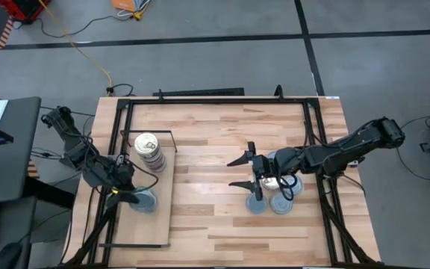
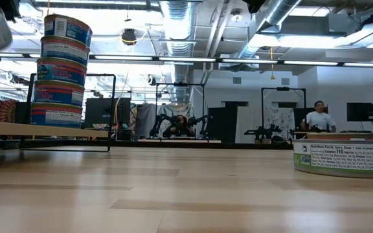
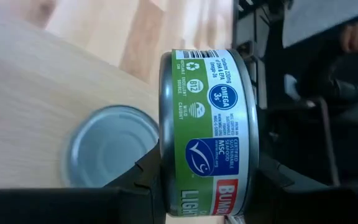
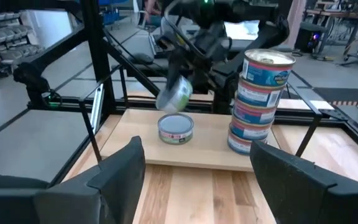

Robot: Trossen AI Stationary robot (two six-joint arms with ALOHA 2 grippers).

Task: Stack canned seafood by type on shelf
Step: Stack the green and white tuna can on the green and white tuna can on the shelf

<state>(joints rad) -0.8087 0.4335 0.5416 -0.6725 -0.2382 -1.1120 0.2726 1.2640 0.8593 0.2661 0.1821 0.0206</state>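
Note:
On the pale shelf (image 1: 160,224) at the table's left stands a stack of several blue-and-red-labelled tins (image 1: 149,149) (image 4: 258,102). Beside it a single silver-topped tin (image 4: 176,129) (image 3: 107,148) lies flat on the board. My left gripper (image 1: 129,197) is shut on a green-labelled tin (image 3: 207,124), tipped on edge just above that single tin. My right gripper (image 1: 239,172) (image 4: 197,168) hangs open over the table's middle, with nothing between its fingers. Several loose tins (image 1: 269,202) rest flat on the table near it. My left gripper pinches the green-labelled tin between its two fingers (image 3: 146,177), one on each flat face. The label wall (image 3: 211,155) faces the wrist camera. The fingers slant down from the table's left. The tin is lifted clear, turned on edge, above the silver-topped tin.
A thin black wire frame (image 1: 149,133) stands at the shelf's far end, around the stack. Black frame rails (image 1: 319,172) run along the table's sides. A green-labelled tin (image 2: 342,157) lies on the table at the right of the low view. A person shows in the room behind.

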